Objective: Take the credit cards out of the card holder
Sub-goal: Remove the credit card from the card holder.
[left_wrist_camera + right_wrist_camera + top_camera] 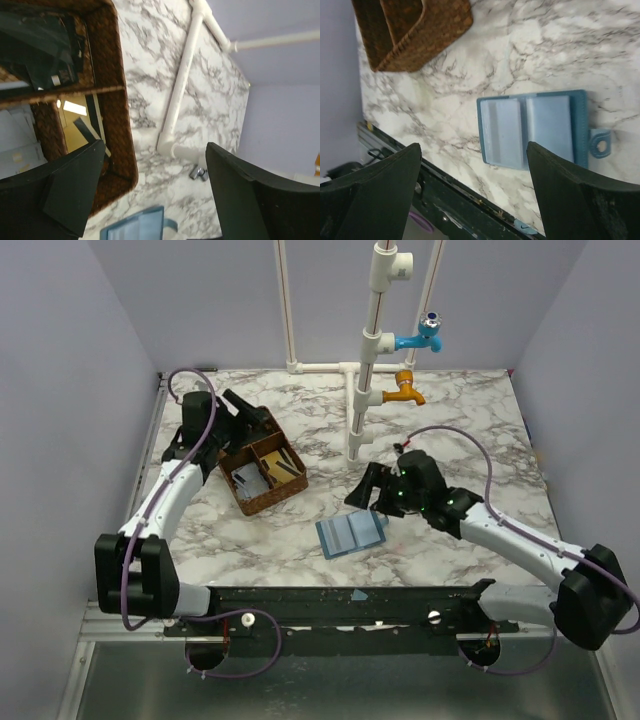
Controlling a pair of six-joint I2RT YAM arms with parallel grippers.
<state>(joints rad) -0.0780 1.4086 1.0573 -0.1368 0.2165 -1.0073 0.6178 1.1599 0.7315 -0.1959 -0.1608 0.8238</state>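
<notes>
"Item one, we list: flat blue rectangular card holder [350, 533], lying open on the marble tabletop [450, 410] near its front edge. Grippers?"

"We record both with fingers spread, holding nothing: right gripper [368, 490] just beyond the holder, left gripper [155, 185] over the woven brown tray [272, 499] holding pale grey-white cards [247, 478]."

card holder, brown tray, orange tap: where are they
card holder [535, 127]: right wrist view, middle of its face
brown tray [278, 498]: top external view, near wall
orange tap [404, 390]: top external view, its body

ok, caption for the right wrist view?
Open right jaws framing the blue card holder flat on the marble table, wicker tray beyond.
</notes>
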